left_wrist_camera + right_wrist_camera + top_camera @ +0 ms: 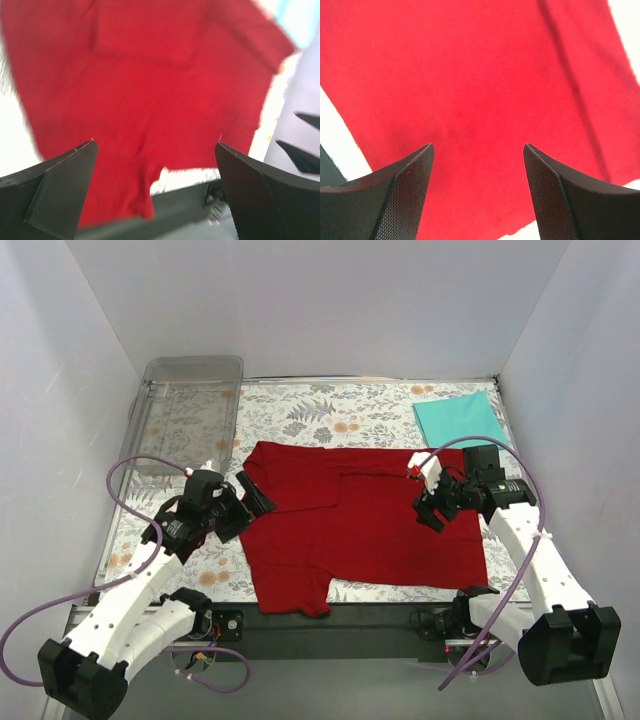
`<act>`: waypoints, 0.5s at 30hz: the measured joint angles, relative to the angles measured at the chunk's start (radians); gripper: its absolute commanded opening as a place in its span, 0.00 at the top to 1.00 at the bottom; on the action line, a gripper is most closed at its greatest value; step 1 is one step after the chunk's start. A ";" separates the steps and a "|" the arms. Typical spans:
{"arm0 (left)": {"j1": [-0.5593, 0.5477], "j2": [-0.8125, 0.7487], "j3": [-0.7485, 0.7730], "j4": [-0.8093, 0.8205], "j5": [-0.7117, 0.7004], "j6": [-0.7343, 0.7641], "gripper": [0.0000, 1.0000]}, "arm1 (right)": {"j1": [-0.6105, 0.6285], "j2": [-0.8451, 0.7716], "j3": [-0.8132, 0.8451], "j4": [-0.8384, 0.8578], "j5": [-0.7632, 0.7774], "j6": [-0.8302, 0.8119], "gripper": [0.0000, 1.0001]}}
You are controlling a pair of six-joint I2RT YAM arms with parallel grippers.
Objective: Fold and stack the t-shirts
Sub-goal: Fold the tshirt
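Top external view puts a floral-printed mat (300, 410) across most of the table, and the dark red t-shirt (360, 530) lies spread over the middle of it. The shirt is soft and matte. Its far edge looks doubled over into a flat band, and one loose corner droops past the near edge of the mat at the lower left.

The teal t-shirt (458, 420) sits at the far right corner of the mat, already a neat flat rectangle. A clear plastic tray (190, 370) with rounded corners stands at the far left.

The left gripper (255, 495) hovers at the red shirt's left edge, its jaws spread as wide as they go, with nothing between them. The right gripper (428, 502) hangs over the shirt's right side. Its wrist view shows the textured black fingers well apart above bare red cloth, holding nothing.

The step in hand looks like the folding of the red shirt, caught between grasps: one fold seems laid and the cloth is far too wide to stack. The next move likely calls for each gripper to pinch a side edge cleanly, taking a single layer where needed, then carry it across without dragging the rest. After that, the folded red shirt would go onto the teal one.
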 measured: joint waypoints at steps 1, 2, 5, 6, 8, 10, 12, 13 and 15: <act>0.000 0.019 0.003 -0.045 0.007 -0.031 0.03 | -0.023 -0.019 -0.026 -0.018 0.001 -0.015 0.34; 0.000 0.039 0.003 -0.083 0.017 -0.060 0.04 | -0.043 -0.039 -0.048 -0.041 0.007 -0.030 0.34; 0.000 0.092 0.003 -0.190 0.042 -0.122 0.08 | -0.066 -0.093 -0.108 -0.088 0.027 -0.057 0.34; 0.000 0.111 0.003 -0.229 0.044 -0.143 0.11 | -0.068 -0.106 -0.122 -0.101 0.034 -0.064 0.34; 0.000 0.135 0.003 -0.280 0.045 -0.163 0.13 | -0.073 -0.126 -0.142 -0.115 0.049 -0.074 0.34; 0.000 0.153 0.002 -0.328 0.045 -0.181 0.16 | -0.082 -0.139 -0.155 -0.124 0.063 -0.081 0.34; 0.000 0.166 0.002 -0.367 0.041 -0.193 0.18 | -0.091 -0.142 -0.159 -0.129 0.073 -0.084 0.34; 0.000 0.172 0.002 -0.385 0.035 -0.198 0.23 | -0.095 -0.141 -0.159 -0.131 0.076 -0.086 0.34; 0.000 0.185 0.000 -0.411 0.032 -0.209 0.26 | -0.101 -0.135 -0.159 -0.132 0.079 -0.092 0.34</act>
